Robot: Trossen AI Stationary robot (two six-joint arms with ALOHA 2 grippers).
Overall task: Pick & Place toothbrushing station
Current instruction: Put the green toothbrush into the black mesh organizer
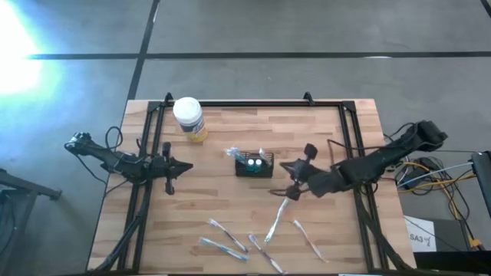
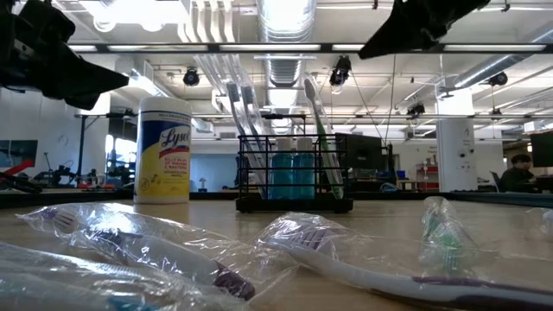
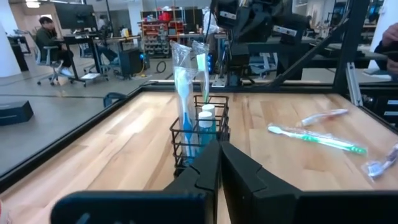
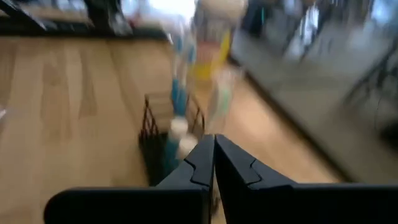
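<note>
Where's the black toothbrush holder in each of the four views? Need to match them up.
High view: toothbrushing station at table centre, between both arms.
Low view: mid-frame, standing right of the white-lidded jar.
Left wrist view: centre, beyond the shut fingers.
Right wrist view: left of centre, blurred.
Shared landmark: the jar, blurred behind the holder in the right wrist view.

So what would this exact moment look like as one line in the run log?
left gripper: jaws shut, empty, left of holder | right gripper: jaws shut, empty, right of holder | toothbrushing station: mid-table, brushes inside | wrapped toothbrushes: lying near front edge
</note>
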